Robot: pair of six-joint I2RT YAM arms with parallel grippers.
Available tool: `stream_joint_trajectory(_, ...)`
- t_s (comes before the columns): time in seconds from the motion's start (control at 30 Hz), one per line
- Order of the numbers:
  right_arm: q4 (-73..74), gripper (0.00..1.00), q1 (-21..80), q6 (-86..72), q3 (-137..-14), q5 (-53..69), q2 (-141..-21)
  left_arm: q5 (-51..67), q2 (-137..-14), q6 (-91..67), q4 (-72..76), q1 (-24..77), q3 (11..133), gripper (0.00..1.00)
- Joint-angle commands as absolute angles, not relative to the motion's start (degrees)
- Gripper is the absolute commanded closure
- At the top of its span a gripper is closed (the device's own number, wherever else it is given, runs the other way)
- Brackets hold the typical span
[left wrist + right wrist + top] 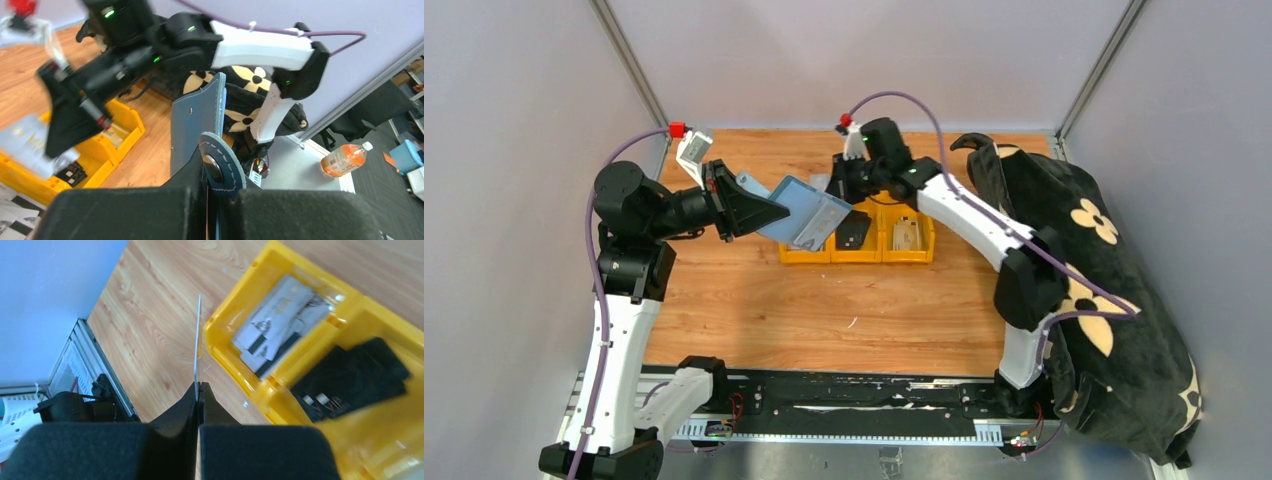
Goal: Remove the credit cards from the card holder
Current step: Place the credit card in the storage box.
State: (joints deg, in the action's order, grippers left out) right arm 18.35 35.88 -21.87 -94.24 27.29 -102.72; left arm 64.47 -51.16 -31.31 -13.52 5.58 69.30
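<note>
The card holder (796, 203) was up in the air over the yellow bins (904, 256), with the left fingers (115, 215) clamped on its tab end. The right fingers (170, 420) were pinched on one thin credit card (198, 340), edge-on just above a bin with other cards (280, 315) lying in it. Looked like the drop-off step to me, so the next move called for letting go over that bin, then reaching back into the holder.
</note>
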Motion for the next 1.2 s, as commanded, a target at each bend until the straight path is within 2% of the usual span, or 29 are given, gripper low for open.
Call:
stream_joint_trajectory(0.0,19.9,1.0,40.2,-23.2,-100.3,28.3,-112.8,67.1,-50.1,-35.0,-7.6,5.3,68.6,1.0)
stream_joint_trajectory(0.17,19.6,1.0,41.6,-23.7,-107.2,27.5,-122.6,67.4,-49.4,-35.7,-7.3,5.3,67.7,1.0)
stream_joint_trajectory(0.4,19.2,1.0,42.0,-23.8,-112.7,27.3,-129.2,66.5,-48.9,-36.5,-6.5,5.3,67.5,1.0)
stream_joint_trajectory(0.47,20.1,0.92,42.1,-23.8,-114.1,27.2,-130.5,66.4,-49.0,-36.6,-6.4,5.3,67.7,1.0)
stream_joint_trajectory(0.57,20.4,0.69,42.1,-24.1,-114.8,26.6,-130.9,66.3,-49.1,-36.8,-6.1,5.3,67.8,1.0)
stream_joint_trajectory(0.63,20.3,0.61,42.2,-24.0,-115.0,25.7,-130.5,66.3,-49.3,-37.0,-5.9,5.3,67.9,1.0)
stream_joint_trajectory(0.83,22.8,0.55,42.1,-21.7,-115.3,21.4,-126.4,66.6,-49.2,-37.0,-5.9,5.3,68.4,1.0)
stream_joint_trajectory(1.03,22.9,0.5,41.2,-19.7,-110.7,19.2,-114.3,67.3,-48.7,-36.9,-6.1,5.3,68.5,1.0)
stream_joint_trajectory(1.17,14.5,0.35,37.8,-22.2,-100.5,29.2,-100.9,68.2,-48.6,-37.1,-6.2,5.3,68.5,1.0)
